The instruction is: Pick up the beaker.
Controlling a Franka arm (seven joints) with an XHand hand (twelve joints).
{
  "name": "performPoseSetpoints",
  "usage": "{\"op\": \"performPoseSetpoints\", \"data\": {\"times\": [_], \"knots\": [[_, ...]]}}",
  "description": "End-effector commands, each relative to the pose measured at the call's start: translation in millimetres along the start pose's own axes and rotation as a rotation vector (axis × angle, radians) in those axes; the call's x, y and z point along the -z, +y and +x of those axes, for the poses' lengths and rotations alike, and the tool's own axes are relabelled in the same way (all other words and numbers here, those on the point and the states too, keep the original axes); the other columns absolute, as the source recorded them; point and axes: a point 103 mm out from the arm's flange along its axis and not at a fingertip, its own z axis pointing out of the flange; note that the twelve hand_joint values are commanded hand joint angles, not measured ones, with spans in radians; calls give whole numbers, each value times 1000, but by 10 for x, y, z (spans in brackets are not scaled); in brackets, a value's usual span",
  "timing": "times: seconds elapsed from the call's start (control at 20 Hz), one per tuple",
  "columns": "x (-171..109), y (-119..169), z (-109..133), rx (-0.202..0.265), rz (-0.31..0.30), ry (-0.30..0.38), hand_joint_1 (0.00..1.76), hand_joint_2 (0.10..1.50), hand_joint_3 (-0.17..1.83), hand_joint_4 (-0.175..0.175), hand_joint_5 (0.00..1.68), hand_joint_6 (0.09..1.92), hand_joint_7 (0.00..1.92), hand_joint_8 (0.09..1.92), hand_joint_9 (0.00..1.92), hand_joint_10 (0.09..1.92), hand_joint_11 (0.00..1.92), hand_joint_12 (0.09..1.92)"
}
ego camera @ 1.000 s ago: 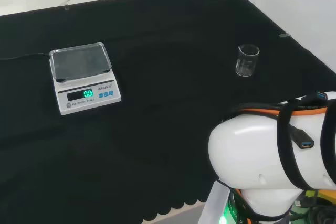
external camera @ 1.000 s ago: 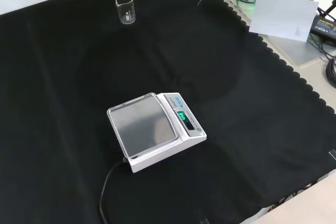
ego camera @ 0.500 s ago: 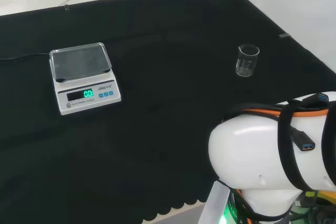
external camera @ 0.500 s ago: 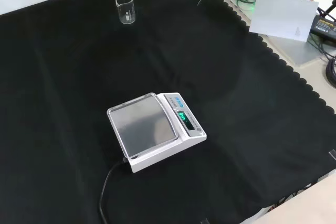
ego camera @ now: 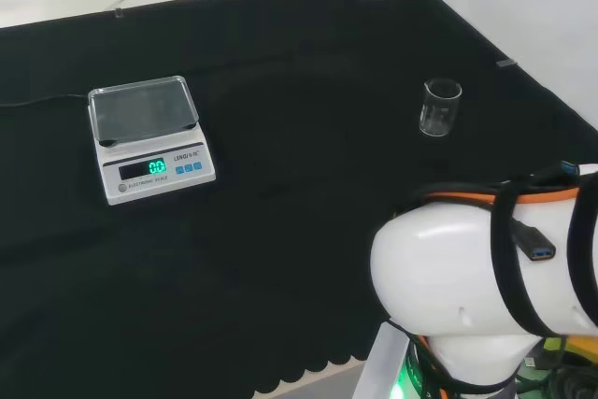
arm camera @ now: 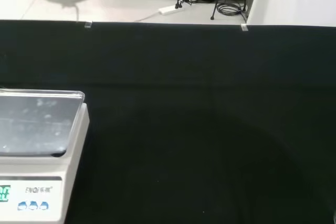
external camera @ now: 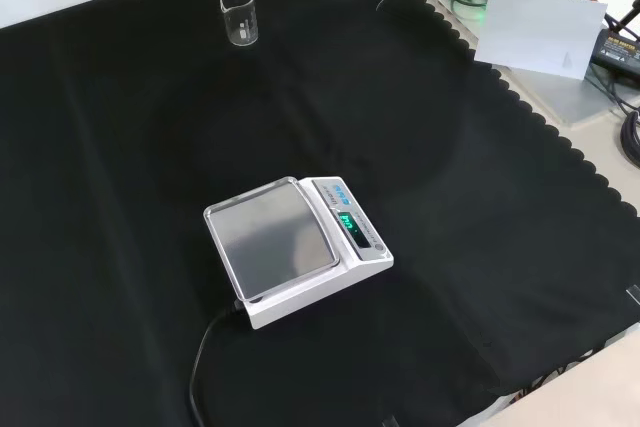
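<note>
beaker (ego camera: 440, 107) upright, scale (ego camera: 149, 139) well apart

We are looking at a matt black cloth (external camera: 120, 247) covering the bench, soft and faintly creased, with a scalloped edge running down the right of the front view. The beaker (external camera: 239, 17), upper left in that view, is showing as clear, smooth glass or plastic catching small highlights. The scale (external camera: 297, 250) at centre is showing a white plastic body and a smooth, dull grey metal-looking pan. In the head view's lower right, the arm's link (ego camera: 467, 287) is gleaming as glossy white plastic.
</note>
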Motion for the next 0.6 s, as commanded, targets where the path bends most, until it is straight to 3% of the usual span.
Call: {"op": "performPoseSetpoints", "data": {"times": [0.05,0.6], "knots": [[-524,461,-487,-57,81,6,741,560,514,-34,237,278,310,804,415,901,168,1492],[-1130,720,-1195,-151,162,51,739,547,501,-13,206,183,267,795,381,908,151,1511]]}}
